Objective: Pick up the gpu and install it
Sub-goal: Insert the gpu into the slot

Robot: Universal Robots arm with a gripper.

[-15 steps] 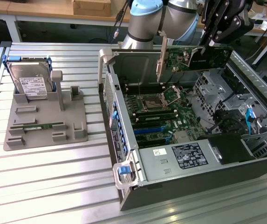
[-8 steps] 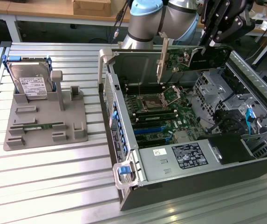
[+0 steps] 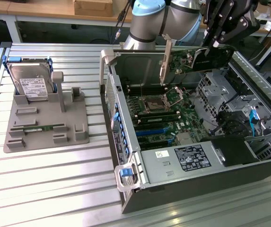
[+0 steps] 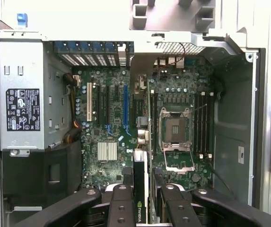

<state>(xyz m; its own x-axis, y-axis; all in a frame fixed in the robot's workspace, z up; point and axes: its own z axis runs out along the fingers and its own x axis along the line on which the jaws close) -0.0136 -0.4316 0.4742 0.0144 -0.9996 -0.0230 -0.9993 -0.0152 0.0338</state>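
Carrying stage, by my reading: the gripper (image 3: pixel 216 38) is clamped on the gpu (image 3: pixel 195 59), which hangs edge-down just beneath it, above the open computer case (image 3: pixel 182 184) and clear of the motherboard (image 4: pixel 95 170) below. Seating it would call for lining the card's lower edge over the blue slot (image 4: pixel 125 106) underneath, with its silvery bracket (image 3: pixel 165 61) toward the case's rear wall.

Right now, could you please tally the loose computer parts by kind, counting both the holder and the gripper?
Hard drive: 1, upright in the grey holder
Memory stick: 1, lying in the holder
GPU: 1, held by the gripper over the open computer case
Total: 3
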